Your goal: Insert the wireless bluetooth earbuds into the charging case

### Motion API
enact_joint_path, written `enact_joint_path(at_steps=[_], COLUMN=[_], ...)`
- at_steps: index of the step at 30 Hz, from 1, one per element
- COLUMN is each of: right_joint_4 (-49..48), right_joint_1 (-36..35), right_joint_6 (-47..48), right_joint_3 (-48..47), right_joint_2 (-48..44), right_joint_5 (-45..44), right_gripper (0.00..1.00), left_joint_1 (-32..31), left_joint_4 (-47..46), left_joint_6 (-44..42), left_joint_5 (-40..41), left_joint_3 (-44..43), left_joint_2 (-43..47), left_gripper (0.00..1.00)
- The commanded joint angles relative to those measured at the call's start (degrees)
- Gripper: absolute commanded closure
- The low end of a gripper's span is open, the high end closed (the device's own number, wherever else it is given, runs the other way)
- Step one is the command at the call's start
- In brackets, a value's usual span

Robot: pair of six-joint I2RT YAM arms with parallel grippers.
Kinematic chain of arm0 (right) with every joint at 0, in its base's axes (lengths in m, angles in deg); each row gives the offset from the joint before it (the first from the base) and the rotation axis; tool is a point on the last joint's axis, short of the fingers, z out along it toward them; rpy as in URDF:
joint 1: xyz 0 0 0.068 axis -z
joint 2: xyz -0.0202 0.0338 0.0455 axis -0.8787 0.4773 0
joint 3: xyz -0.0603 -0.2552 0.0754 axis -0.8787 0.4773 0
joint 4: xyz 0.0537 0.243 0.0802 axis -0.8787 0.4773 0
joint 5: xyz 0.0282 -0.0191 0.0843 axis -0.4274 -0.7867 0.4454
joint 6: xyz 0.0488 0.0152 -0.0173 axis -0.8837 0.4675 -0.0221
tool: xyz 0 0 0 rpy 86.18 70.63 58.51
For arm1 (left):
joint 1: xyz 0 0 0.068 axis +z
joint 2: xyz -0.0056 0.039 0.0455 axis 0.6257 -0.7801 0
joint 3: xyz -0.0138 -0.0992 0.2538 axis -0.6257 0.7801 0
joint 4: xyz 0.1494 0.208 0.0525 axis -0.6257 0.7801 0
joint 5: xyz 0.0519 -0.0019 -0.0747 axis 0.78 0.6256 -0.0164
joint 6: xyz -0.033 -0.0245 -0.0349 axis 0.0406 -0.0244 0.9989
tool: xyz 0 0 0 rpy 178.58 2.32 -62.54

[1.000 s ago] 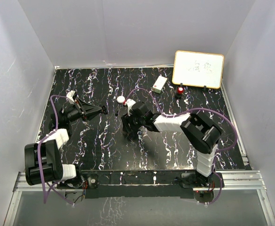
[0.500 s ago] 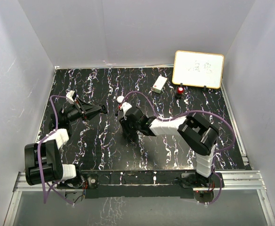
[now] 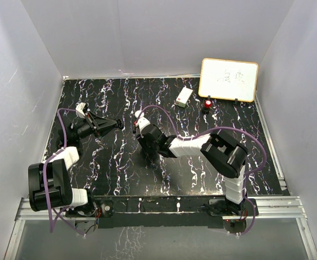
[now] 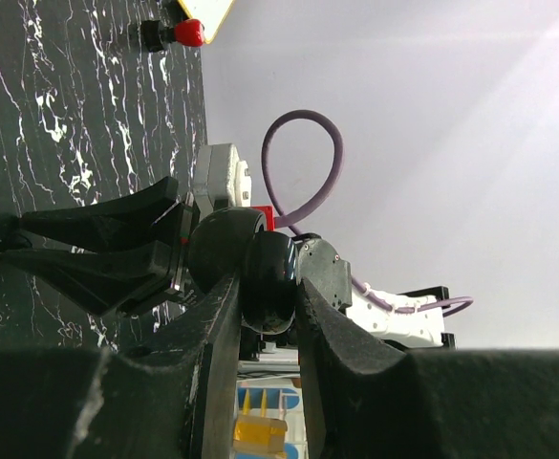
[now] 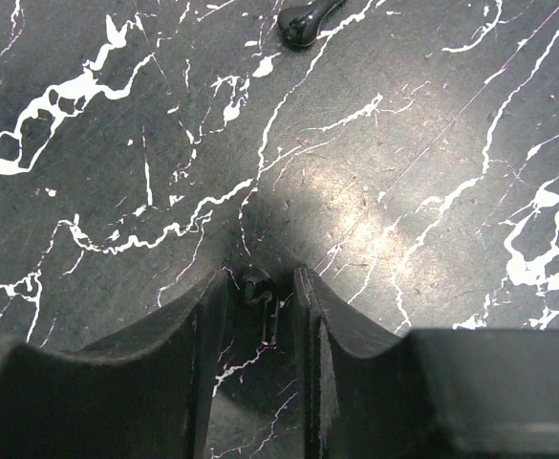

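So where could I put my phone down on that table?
The far left corner of the table and the near strip between the left arm and right arm are bare. Crowded: the middle, by the left gripper and right gripper, and around the whiteboard.

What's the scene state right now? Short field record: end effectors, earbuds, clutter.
left end effector: shut, pointing to the robot's right over the table
right end effector: tips down at the table, fingers either side of a black earbud; pinch not confirmable
spare black earbud: loose on the table, apart from the fingers
far-right clutter: whiteboard, white box, red-capped item
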Motion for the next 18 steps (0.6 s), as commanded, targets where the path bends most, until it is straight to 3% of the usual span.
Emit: enact_joint_path(at_steps=[1,18], right_joint_4=[1.4,6.0], right_joint_1=[-0.4,-0.4], right_joint_6=[0.3,-2.7], right_joint_3=[-0.6,-2.9], right_joint_2=[1.1,2.3], right_joint_5=[-3.1,-13.2], right_gripper=[0.71,0.73], left_joint_1=[-0.2,-0.1], left_joint_4=[-1.8,-1.7], left_joint_6=[0.6,0.3], left_joint_5=[-0.5,-0.8], left_joint_3=[-2.0,-1.8], left_joint_2=[0.0,-0.2], left_gripper=[1.0,1.0])
